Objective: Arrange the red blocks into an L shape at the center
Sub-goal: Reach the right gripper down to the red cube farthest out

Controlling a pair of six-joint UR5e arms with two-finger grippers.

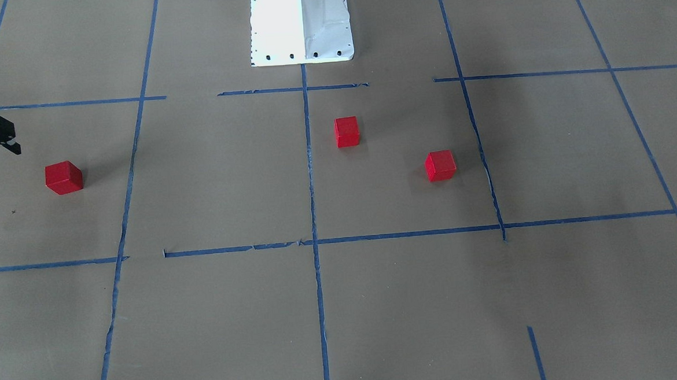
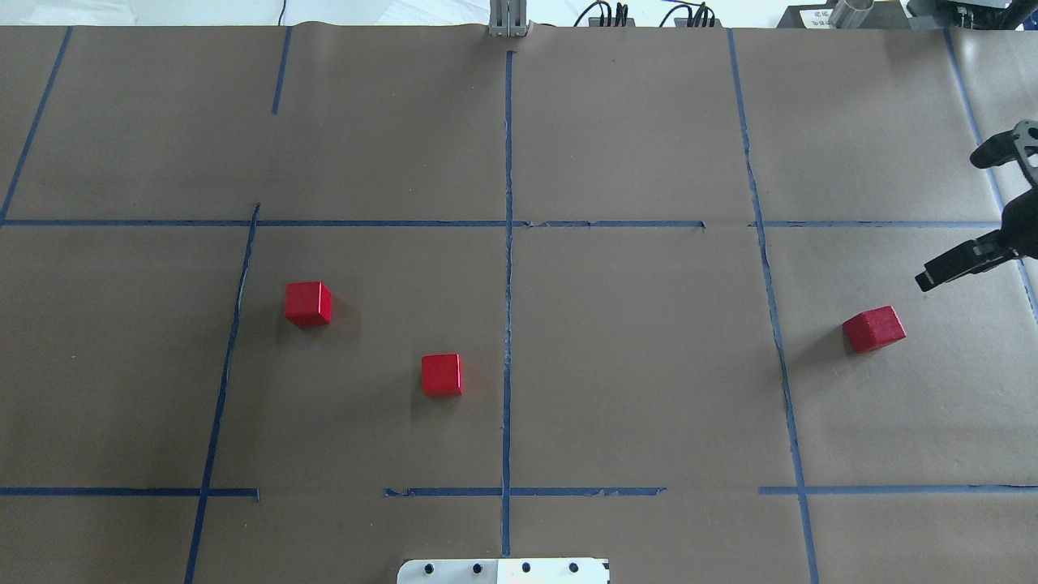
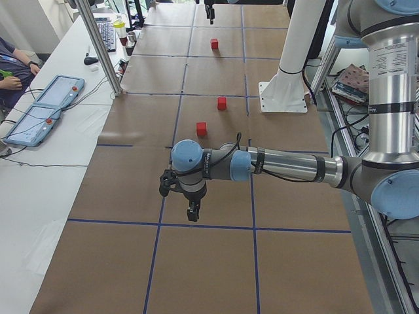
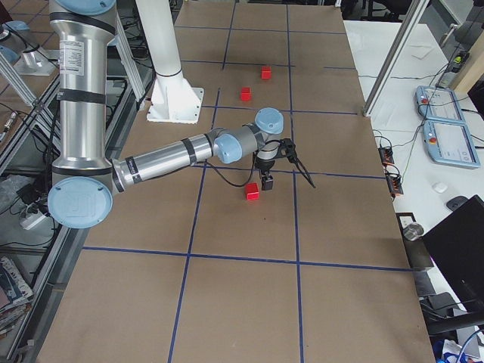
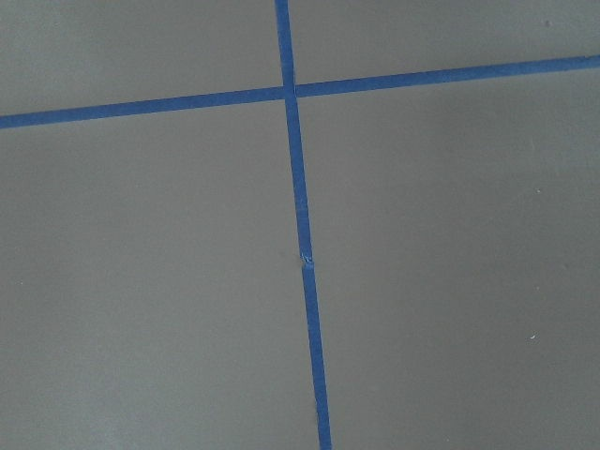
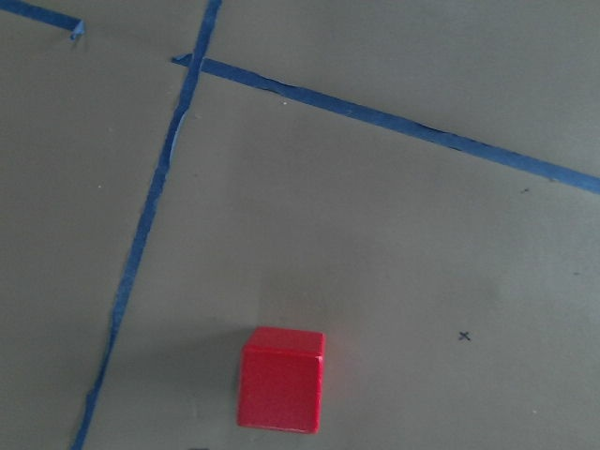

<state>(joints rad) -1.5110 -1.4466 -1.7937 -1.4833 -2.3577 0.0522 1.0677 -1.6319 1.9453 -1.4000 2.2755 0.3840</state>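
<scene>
Three red blocks lie on the brown paper. Two are in the center rectangle (image 2: 641,357), both left of its dividing tape line: one (image 2: 308,303) farther left, one (image 2: 442,375) near the line. The third block (image 2: 873,329) lies outside it, in the rectangle to the right. My right gripper (image 2: 950,219) hovers open and empty just beyond and right of that third block; its wrist view shows the block (image 6: 281,378) at the bottom. My left gripper (image 3: 190,208) hangs over bare paper far from the blocks. I cannot tell whether it is open or shut.
The white robot base (image 2: 503,570) stands at the near edge of the center. A side table with control tablets (image 3: 46,108), a metal post (image 3: 101,46) and an operator (image 3: 10,65) borders the far side. The left wrist view shows only a tape cross (image 5: 289,91).
</scene>
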